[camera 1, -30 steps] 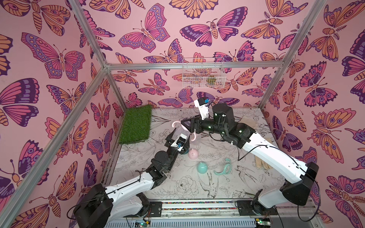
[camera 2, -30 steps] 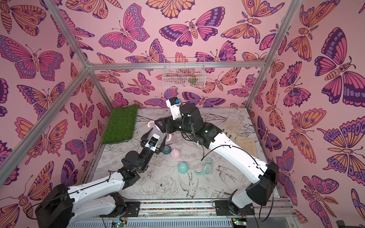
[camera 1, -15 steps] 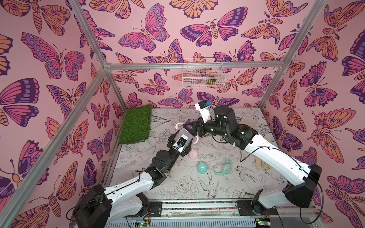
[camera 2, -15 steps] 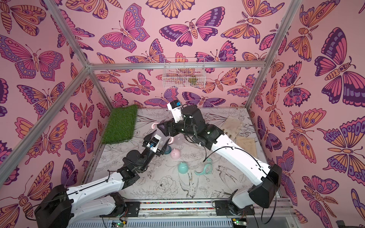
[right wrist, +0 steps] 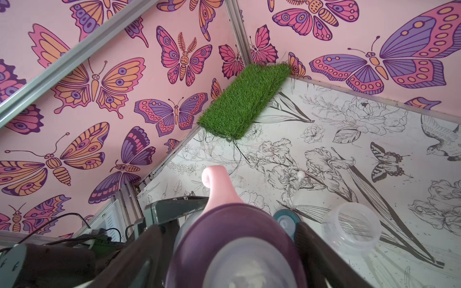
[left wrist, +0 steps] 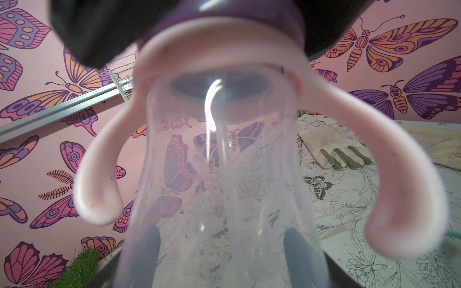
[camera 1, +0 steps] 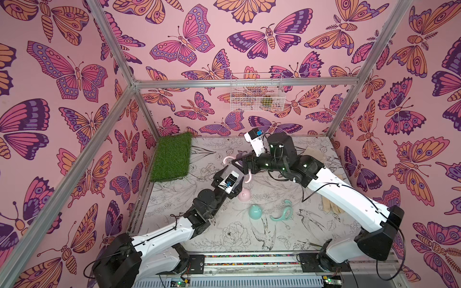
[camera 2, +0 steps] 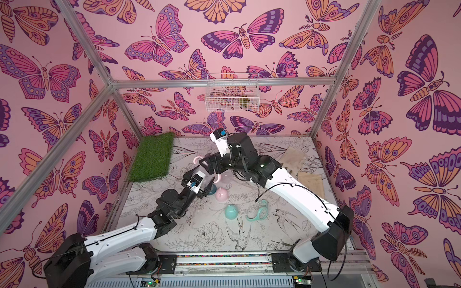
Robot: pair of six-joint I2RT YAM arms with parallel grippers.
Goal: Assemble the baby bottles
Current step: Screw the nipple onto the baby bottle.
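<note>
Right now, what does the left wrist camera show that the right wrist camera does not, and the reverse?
Only the left wrist view shows the beige gloves on the table, the wire basket, and the clear bottle that carries the pink handle ring. Only the right wrist view shows a second clear bottle on the table and a teal collar near it. Both show that ring, the purple collar and the grass mat.

Clear bottle [left wrist: 224,187] base cut off in left wrist view; wire basket [camera 1: 249,106] contents too small to tell.
</note>
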